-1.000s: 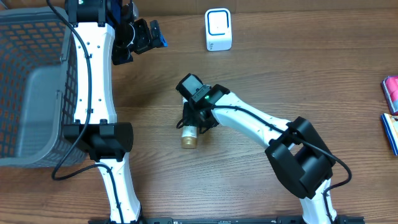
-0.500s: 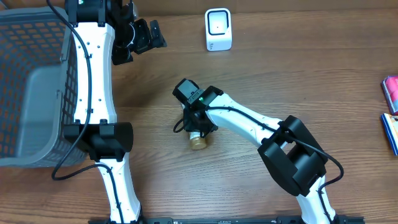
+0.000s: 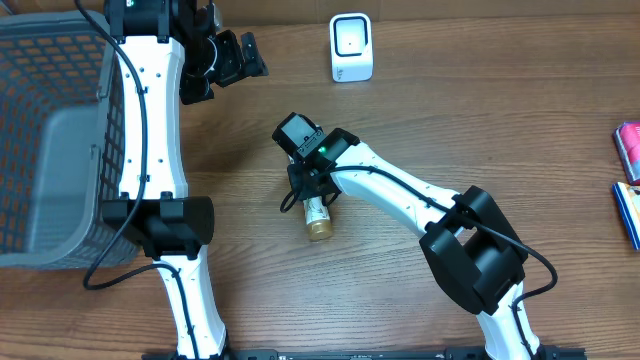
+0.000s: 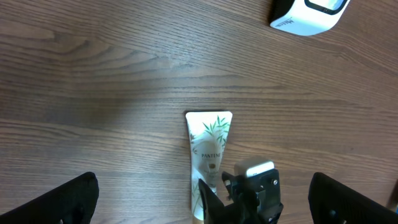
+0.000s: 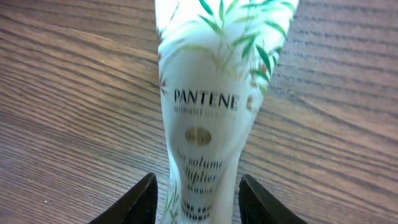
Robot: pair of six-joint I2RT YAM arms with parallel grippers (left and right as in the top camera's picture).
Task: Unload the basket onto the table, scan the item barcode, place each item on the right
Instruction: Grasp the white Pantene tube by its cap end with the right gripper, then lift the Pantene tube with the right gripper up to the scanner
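The item is a white Pantene tube (image 3: 317, 218) printed with green leaves. It has a gold cap and lies flat on the wooden table. My right gripper (image 3: 311, 198) is low over it and open. In the right wrist view the tube (image 5: 208, 118) runs between the two black fingers (image 5: 140, 199), with a thin gap on each side. No barcode shows on the side facing up. The white scanner (image 3: 351, 47) stands at the back of the table. My left gripper (image 3: 228, 58) hangs high at the back left, open and empty. Its wrist view shows the tube (image 4: 208, 140) and the scanner (image 4: 308, 9).
A grey mesh basket (image 3: 60, 150) fills the left side, beside the left arm. Pink and blue packages (image 3: 628, 150) lie at the right edge. Bare wood stretches between the tube and the scanner.
The tube has turned on the table, its gold cap swinging right. My right gripper has moved slightly up and left along it. The left arm has not moved.
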